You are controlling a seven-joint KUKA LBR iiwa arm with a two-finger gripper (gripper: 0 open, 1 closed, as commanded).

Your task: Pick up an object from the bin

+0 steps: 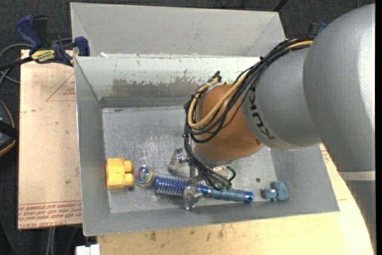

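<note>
My gripper [185, 178] hangs low over the front middle of the bin, under the arm's orange cover. It is open: one silvery fingertip [178, 159] stands behind a blue hairbrush [171, 187], the other at the brush's front edge, where the bristle head meets the handle. The brush lies flat along the bin's front wall, its coiled bristle head to the left and its blue handle running right. Nothing is lifted. A small shiny marble-like ball [143, 175] rests just left of the brush head.
A yellow toy block [118, 174] sits at the front left beside the ball. A small teal object [277, 191] lies at the front right, past the brush handle's end. The arm and its cables hide the bin's middle right.
</note>
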